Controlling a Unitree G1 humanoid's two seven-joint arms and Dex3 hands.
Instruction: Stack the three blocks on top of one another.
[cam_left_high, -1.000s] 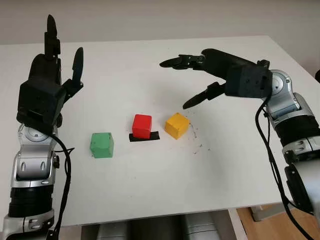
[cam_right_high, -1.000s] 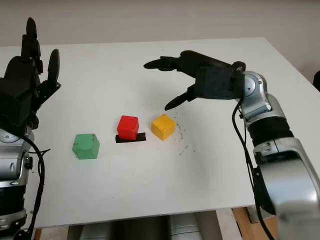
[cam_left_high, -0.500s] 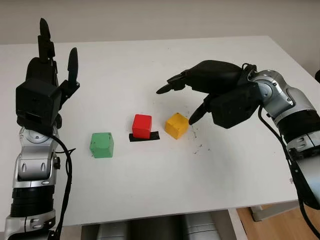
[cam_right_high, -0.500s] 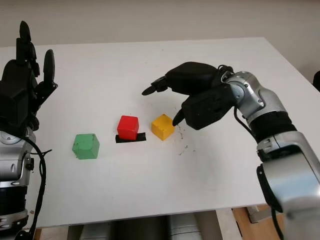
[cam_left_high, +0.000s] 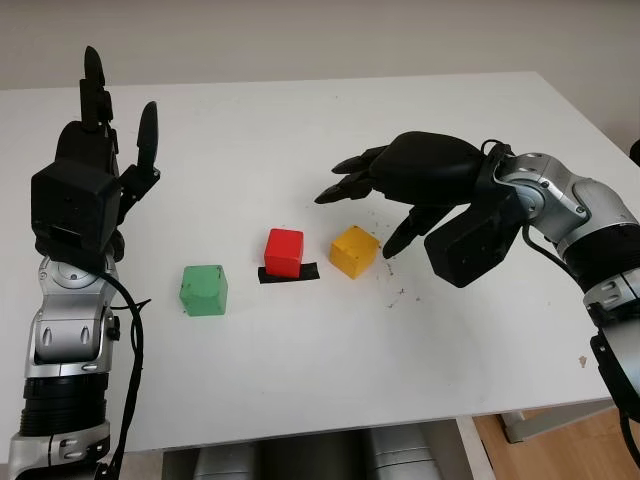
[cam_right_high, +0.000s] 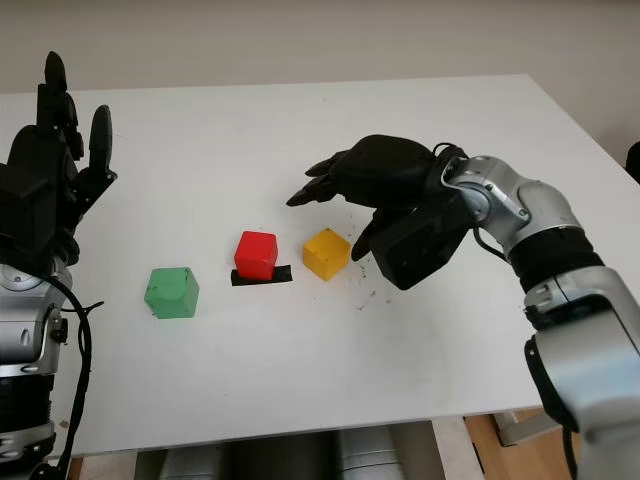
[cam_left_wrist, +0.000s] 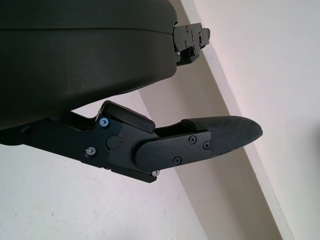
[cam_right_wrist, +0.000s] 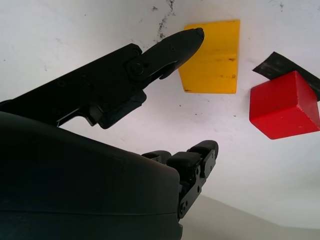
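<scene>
Three blocks sit in a row on the white table: a green block at the left, a red block in the middle on a strip of black tape, and a yellow block at the right. My right hand hovers open just above and behind the yellow block, thumb beside the block's right edge, holding nothing. In the right wrist view the thumb points over the yellow block with the red block beyond. My left hand stands raised and open at the far left.
Dark scuff marks speckle the table right of the yellow block. The table's front edge runs along the bottom, its right edge near my right forearm. Bare tabletop lies in front of the blocks.
My right hand has swung down and left from above the table's back, then settled lower over the yellow block. The left hand shifted slightly. No block has moved.
</scene>
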